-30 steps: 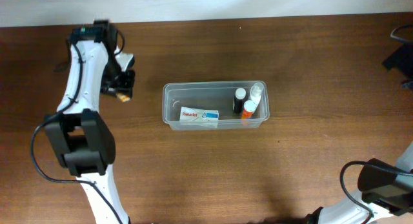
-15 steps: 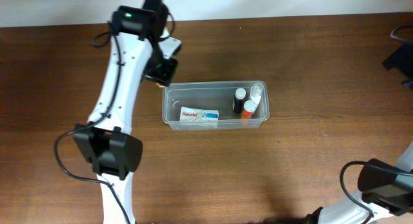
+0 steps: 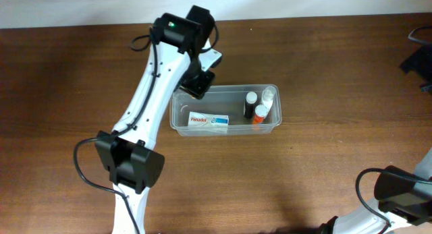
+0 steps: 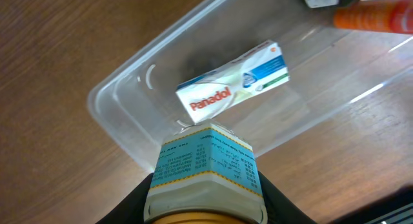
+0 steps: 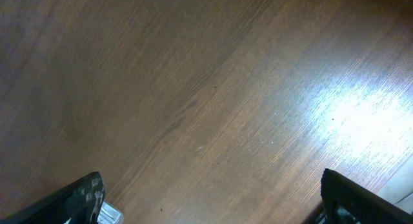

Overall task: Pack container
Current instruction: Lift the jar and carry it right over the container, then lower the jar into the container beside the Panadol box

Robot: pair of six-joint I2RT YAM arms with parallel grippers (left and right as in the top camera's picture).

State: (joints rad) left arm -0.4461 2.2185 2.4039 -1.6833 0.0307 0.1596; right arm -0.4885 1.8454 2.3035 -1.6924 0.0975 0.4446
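The clear plastic container (image 3: 177, 121) sits mid-table. Inside lie a white Panadol box (image 3: 208, 121) on the left and three small bottles (image 3: 258, 107) at the right end. My left gripper (image 3: 198, 84) hovers over the container's back left corner, shut on a bottle with a blue-and-white label (image 4: 205, 167). In the left wrist view the container (image 4: 116, 104) and the Panadol box (image 4: 232, 87) lie just beyond the held bottle, with an orange bottle (image 4: 374, 17) at the top right. My right gripper (image 5: 210, 198) is open over bare wood.
The wooden table (image 3: 337, 166) surrounds the container. My right gripper hovers at the far right edge. The right arm's base (image 3: 401, 190) shows at the bottom right corner.
My left arm has swung right from the table's left side to the container's back left corner, carrying the bottle. The right arm has not moved.
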